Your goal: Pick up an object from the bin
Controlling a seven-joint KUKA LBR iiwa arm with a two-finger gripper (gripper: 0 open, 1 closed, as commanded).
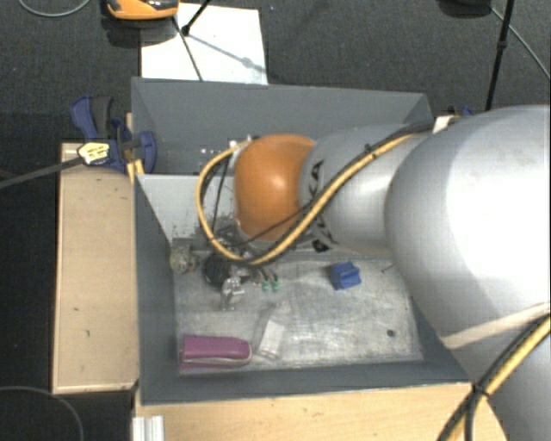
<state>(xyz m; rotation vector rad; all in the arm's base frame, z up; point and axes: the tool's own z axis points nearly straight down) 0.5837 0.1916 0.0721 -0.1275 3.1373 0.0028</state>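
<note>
A purple oblong block [215,349] lies flat in the front left corner of the bin [284,383], close to the front wall. Just to its right lies a clear plastic piece [272,338], set at a slant. A small blue block [345,276] sits further back and to the right, well apart from both. Behind the bin, a white sheet [215,47] lies on dark carpet [344,43], with an orange and black device [140,8] near the sheet's top left corner.

Dark letters stand on the silver arm [362,207], partly hidden. Perhaps the maker's name; nothing else is legible.
</note>
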